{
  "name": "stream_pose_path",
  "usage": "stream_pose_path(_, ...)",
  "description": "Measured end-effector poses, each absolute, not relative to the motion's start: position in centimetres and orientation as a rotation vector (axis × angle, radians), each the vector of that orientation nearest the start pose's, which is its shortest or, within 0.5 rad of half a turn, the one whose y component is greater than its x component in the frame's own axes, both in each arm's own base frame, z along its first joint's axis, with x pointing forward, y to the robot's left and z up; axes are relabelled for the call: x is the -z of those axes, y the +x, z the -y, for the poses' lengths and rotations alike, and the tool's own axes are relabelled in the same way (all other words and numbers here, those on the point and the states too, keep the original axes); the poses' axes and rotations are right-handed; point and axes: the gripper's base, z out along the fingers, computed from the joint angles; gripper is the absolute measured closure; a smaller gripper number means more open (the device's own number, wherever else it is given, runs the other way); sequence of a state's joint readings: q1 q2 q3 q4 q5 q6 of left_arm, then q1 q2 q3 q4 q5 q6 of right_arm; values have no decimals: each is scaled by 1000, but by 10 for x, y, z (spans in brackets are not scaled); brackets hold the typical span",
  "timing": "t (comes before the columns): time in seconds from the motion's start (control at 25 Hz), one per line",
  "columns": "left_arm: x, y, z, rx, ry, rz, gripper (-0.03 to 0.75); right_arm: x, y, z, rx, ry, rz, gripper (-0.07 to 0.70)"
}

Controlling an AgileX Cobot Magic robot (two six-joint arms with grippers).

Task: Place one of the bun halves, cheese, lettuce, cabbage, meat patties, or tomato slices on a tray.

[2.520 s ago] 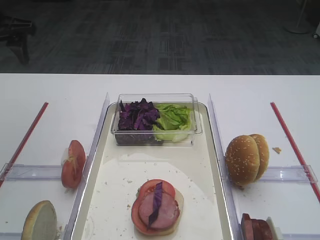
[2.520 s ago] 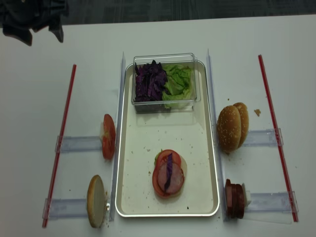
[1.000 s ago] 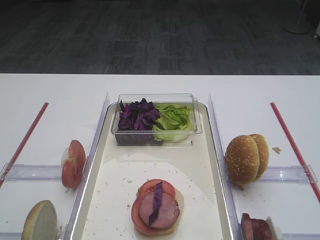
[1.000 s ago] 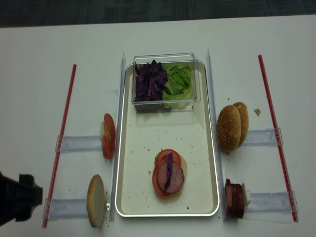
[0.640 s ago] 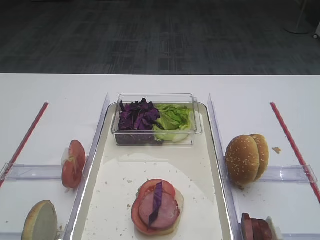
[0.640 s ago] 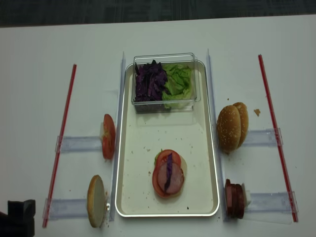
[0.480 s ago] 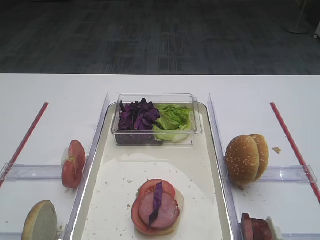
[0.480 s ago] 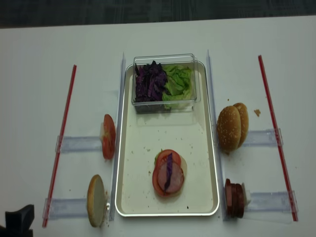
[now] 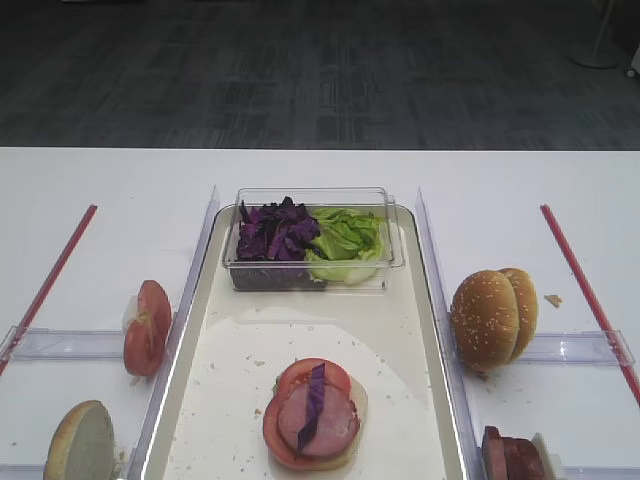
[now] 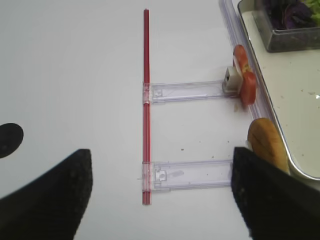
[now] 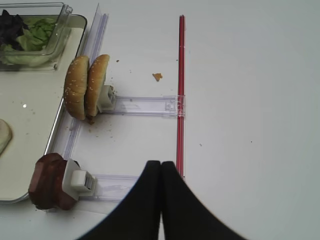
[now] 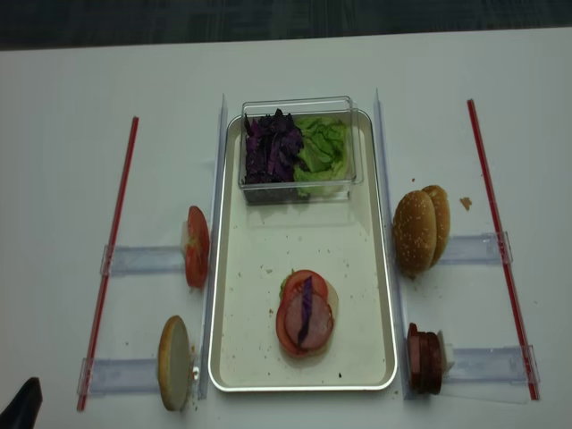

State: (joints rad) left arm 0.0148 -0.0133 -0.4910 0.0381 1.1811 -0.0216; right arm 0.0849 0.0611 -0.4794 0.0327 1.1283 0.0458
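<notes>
Two red strips lie on the white table (image 12: 71, 80), one far left (image 12: 109, 259) and one far right (image 12: 500, 250), w/ clear plastic holders between them and the tray.

From the left: the left gripper (image 10: 160, 200) hangs above the table well left of the tray, its two dark fingers (image 10: 55, 200) wide apart w/ nothing between them. Next, tomato slices (image 12: 196, 247) stand on edge in the upper left holder, and one bun half (image 12: 174, 363) stands on edge in the lower left holder, both just beside the tray's left rim.

In the middle is the tray (image 12: 259, 366). At its far end sits a clear tub (image 12: 299, 104) w/ purple shreds on the left and lettuce (image 12: 323, 154) on the right. Near the front of the tray is a stack: tomato, then a meat slice, and on top the cabbage (image 12: 305, 309), one thin purple strip lying lengthwise.

Right of the tray, two bun halves (image 12: 422, 229) stand together in the upper holder, and meat patties (image 12: 424, 359) stand in the lower one.

The right gripper (image 11: 160, 200) is over the table by the right red strip, fingers partly open, holding nothing.
</notes>
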Motion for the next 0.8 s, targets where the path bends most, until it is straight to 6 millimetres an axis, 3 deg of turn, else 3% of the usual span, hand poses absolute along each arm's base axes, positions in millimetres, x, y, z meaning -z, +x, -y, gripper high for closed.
stream_pose_path(0.8,-265,-12,-3,-33,-58,-2158,187,-266,3,-3,-114,-44,-2195,267)
